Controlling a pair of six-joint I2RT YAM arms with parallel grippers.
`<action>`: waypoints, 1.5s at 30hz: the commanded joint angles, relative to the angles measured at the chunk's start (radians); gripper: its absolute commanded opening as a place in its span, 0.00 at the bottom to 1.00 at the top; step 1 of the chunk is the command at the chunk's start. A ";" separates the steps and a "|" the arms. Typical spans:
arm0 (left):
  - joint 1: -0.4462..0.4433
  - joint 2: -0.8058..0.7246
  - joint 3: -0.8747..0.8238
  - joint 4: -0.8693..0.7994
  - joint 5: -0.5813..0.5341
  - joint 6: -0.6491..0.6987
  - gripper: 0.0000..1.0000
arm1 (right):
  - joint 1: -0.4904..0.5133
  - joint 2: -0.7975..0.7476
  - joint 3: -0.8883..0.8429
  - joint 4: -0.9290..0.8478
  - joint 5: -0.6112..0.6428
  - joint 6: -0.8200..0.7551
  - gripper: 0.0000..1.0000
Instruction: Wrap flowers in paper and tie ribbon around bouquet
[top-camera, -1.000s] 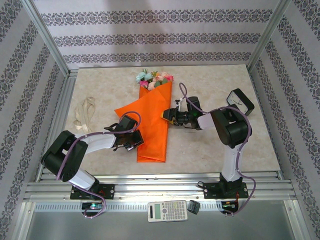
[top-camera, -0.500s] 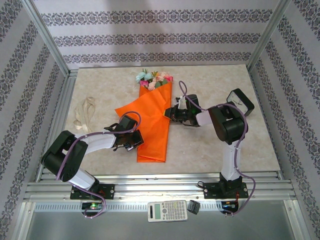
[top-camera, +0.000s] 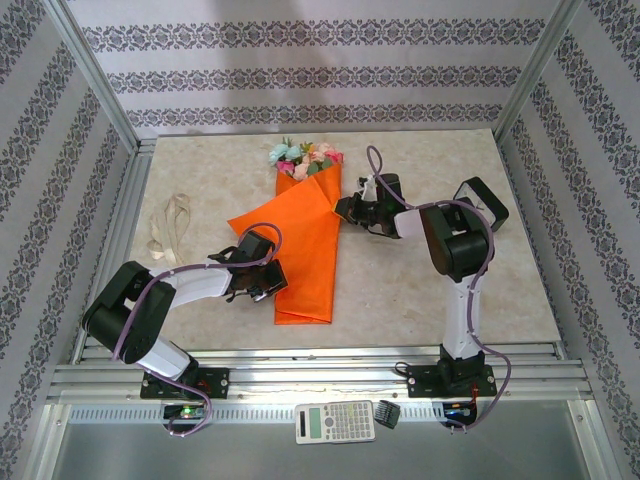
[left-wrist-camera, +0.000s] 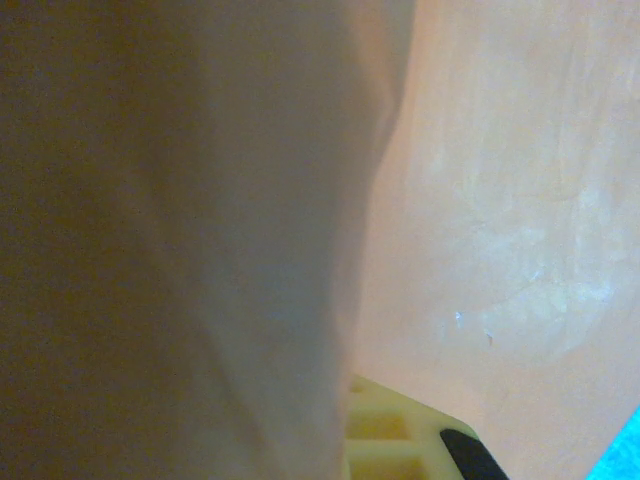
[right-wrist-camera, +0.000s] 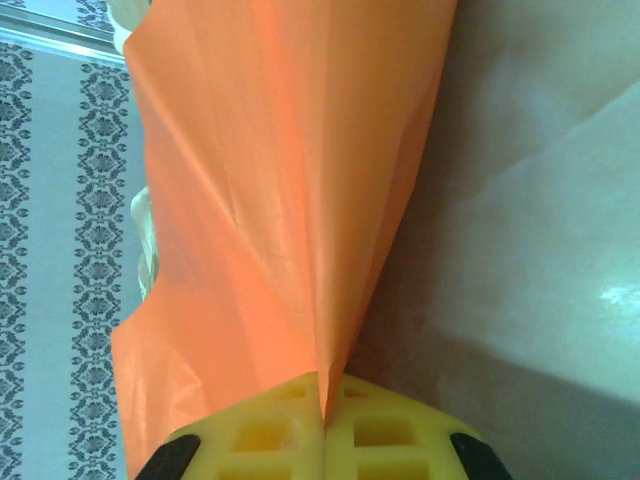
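Note:
The orange paper (top-camera: 300, 240) lies lengthwise mid-table, folded over the flowers' stems. The pink, peach and blue flowers (top-camera: 305, 160) stick out at its far end. My right gripper (top-camera: 343, 208) is shut on the paper's right edge; in the right wrist view the yellow fingers (right-wrist-camera: 270, 435) pinch a raised fold of the paper (right-wrist-camera: 260, 200). My left gripper (top-camera: 274, 283) sits low at the paper's left edge near its near end, shut on the paper. The left wrist view has the paper (left-wrist-camera: 500, 200) pressed close, with one yellow finger (left-wrist-camera: 395, 435) below it. The beige ribbon (top-camera: 168, 225) lies loose at the far left.
A calculator (top-camera: 335, 421) and a small black object (top-camera: 389, 413) rest on the front rail. Aluminium posts and patterned walls close in the table (top-camera: 450, 160) on three sides.
My right gripper has moved farther up the paper's right side and closed on its edge, lifting a fold. The left arm has not moved.

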 joint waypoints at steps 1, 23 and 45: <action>0.035 0.063 -0.091 -0.313 -0.166 0.025 0.00 | -0.014 0.007 0.057 0.002 0.036 -0.007 0.16; 0.045 0.048 -0.086 -0.316 -0.153 0.043 0.00 | -0.024 0.171 0.328 -0.005 0.180 0.108 0.29; 0.050 0.076 -0.094 -0.261 -0.131 0.031 0.00 | -0.021 0.022 0.241 -0.162 0.177 0.066 0.48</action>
